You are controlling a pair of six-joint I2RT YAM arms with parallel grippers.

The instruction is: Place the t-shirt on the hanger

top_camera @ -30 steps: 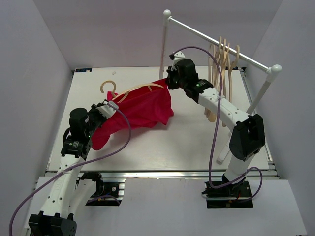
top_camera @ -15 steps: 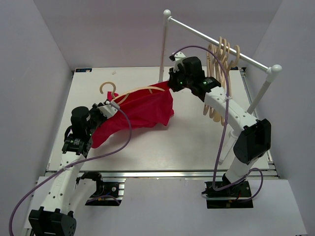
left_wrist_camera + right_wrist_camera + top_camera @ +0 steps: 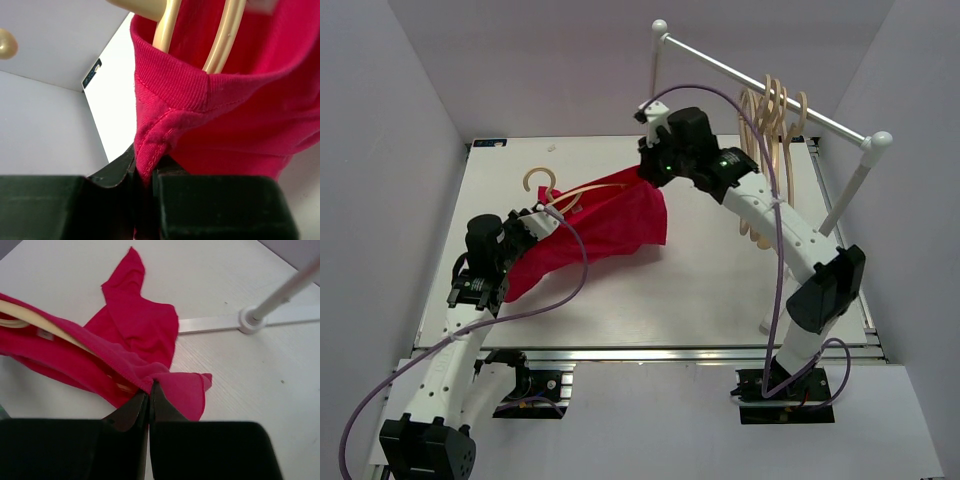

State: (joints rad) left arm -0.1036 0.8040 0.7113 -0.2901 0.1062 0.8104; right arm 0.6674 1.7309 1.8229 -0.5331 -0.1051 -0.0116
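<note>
Overhead view of a white table (image 3: 720, 270) where two robot arms work a bright red t-shirt (image 3: 615, 225) onto a pale wooden hanger (image 3: 224, 40). The shirt is stretched in the air between the two grippers, over the far left part of the table, with its lower folds drooping toward the surface. The hanger's rounded hook pokes out at the shirt's left end.

The left gripper (image 3: 145, 167) has its fingers pinched tight on the ribbed collar (image 3: 172, 85). Its wrist camera shows both wooden arms of the hanger passing down through the neck opening just above the grip. The right gripper (image 3: 149, 395) has its fingers squeezed together on a fold at the shirt's opposite end. Its wrist camera shows a hanger arm lying along the cloth beside a small white label (image 3: 44, 333).

Compared with a second ago, the right gripper has swung leftward and reached farther from its base, carrying its end of the cloth along. A long arc of bare wood that showed above the shirt is still mostly in view, running from near the hook almost to the right gripper. The left gripper has barely shifted.

The right gripper's move suggests the shirt is being drawn over the hanger's far shoulder, so the dressing step looks well along. The garment is bunched, though, and does not yet sit evenly. At the back right, a white rack (image 3: 720, 64) carries spare hangers (image 3: 770, 130).
</note>
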